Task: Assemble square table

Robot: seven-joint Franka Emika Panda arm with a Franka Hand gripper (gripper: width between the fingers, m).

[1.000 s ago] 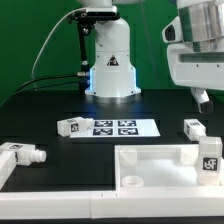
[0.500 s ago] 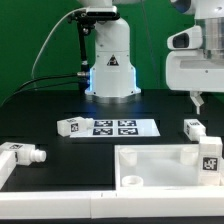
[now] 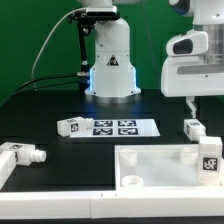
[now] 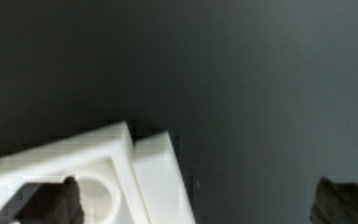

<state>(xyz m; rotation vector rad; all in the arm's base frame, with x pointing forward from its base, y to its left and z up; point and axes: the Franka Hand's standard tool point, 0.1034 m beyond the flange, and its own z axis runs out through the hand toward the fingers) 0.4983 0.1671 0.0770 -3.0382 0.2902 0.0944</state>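
Step in hand, by my reading: fetching a leg. The arm hangs over the desk at the exterior view's right. Jaws stand wide apart, nothing between them. The square panel lies at the front, and 1 leg lies behind its right end. Next move calls for: line up, descend, straddle that leg, close.

Black table | marker board | square panel | three loose legs
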